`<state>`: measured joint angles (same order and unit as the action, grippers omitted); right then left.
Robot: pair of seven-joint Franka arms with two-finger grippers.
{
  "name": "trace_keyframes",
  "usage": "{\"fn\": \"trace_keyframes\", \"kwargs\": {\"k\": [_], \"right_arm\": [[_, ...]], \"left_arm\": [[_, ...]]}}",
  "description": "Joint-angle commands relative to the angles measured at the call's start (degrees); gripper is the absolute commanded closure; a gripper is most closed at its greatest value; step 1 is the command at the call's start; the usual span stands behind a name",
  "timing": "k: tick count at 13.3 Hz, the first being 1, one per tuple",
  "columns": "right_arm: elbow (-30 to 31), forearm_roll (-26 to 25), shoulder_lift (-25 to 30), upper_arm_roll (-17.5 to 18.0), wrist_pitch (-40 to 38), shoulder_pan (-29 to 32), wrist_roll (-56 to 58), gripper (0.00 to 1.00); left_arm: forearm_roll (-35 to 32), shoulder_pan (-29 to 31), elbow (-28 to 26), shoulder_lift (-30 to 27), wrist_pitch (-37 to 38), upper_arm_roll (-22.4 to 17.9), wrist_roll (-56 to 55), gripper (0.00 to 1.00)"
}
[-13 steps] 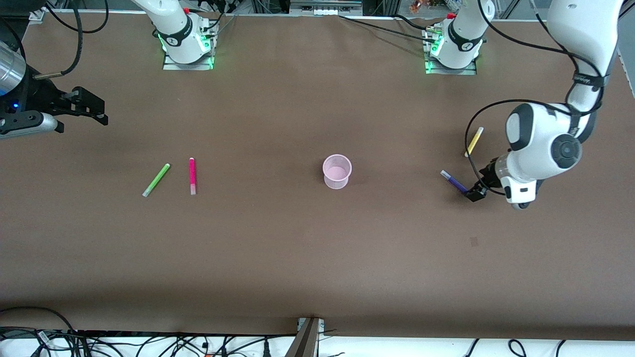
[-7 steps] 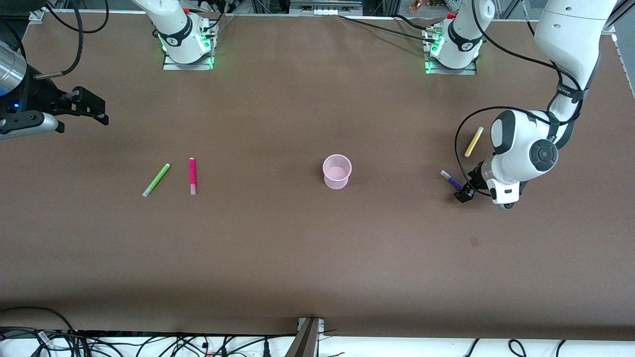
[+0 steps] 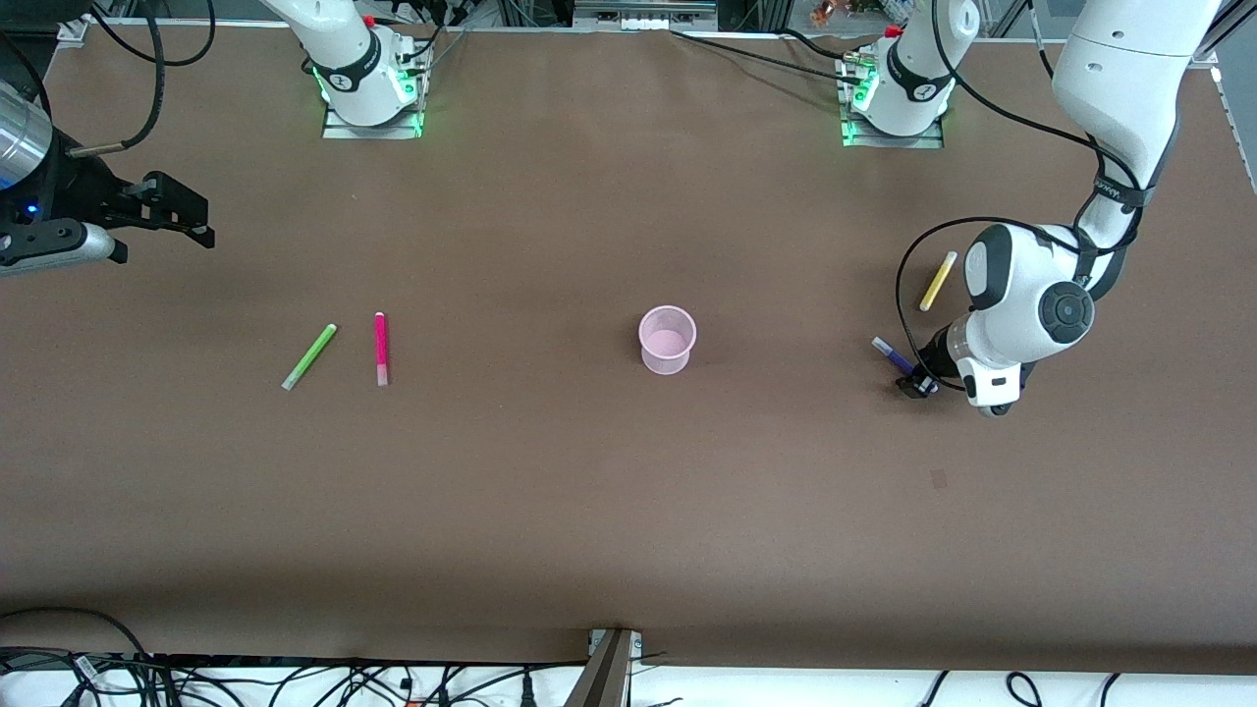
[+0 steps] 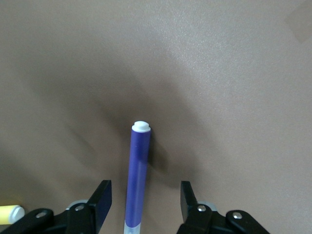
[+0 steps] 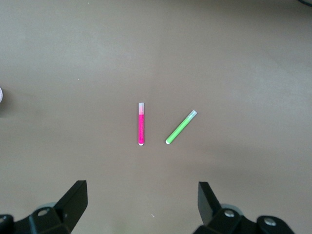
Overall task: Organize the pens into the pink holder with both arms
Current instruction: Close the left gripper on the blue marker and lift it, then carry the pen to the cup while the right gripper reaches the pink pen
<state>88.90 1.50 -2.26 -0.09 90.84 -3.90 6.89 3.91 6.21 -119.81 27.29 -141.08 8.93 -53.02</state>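
Front view: pink holder (image 3: 668, 339) upright mid-worktop (image 3: 609, 511), nothing in it. Lime green pen (image 3: 309, 356) and magenta pen (image 3: 380, 348) lie side by side, apart, toward the right arm's end. Yellow pen (image 3: 938, 280) and dark purple pen (image 3: 894, 355) lie toward the left arm's end, purple one nearer the camera. Left claw (image 3: 920, 384) is down at the worktop on the purple pen's end; right claw (image 3: 167, 218) hangs at the right arm's end of the worktop, waiting. Left wrist view: purple pen (image 4: 137, 178) lies flat between the left claw's fingers (image 4: 101, 201), a gap on each side, fingers parted and not touching it; a bit of yellow pen (image 4: 9, 213) at the edge. Right wrist view: right claw (image 5: 141, 204) fingers spread wide, gripping nothing, high over the magenta pen (image 5: 141, 125) and green pen (image 5: 181, 127).
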Motion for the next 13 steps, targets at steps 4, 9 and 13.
{"fn": "trace_keyframes", "kwargs": {"k": [4,9,13], "right_arm": [[-2.77,0.35,-3.79,0.09,-0.66,0.12,0.93,0.0],[-2.68,-0.44,-5.74,0.09,0.91,0.03,0.32,0.0],[-2.86,-0.62,-6.53,0.17,1.27,-0.05,0.93,0.0]], "left_arm": [[-3.64,-0.41,-0.16,1.36,-0.77,-0.58,-0.68,0.37],[-4.96,-0.32,0.11,1.81,-0.77,-0.67,-0.59,0.71],[-4.96,-0.32,0.81,1.11,-0.6,-0.58,-0.59,1.0]]}}
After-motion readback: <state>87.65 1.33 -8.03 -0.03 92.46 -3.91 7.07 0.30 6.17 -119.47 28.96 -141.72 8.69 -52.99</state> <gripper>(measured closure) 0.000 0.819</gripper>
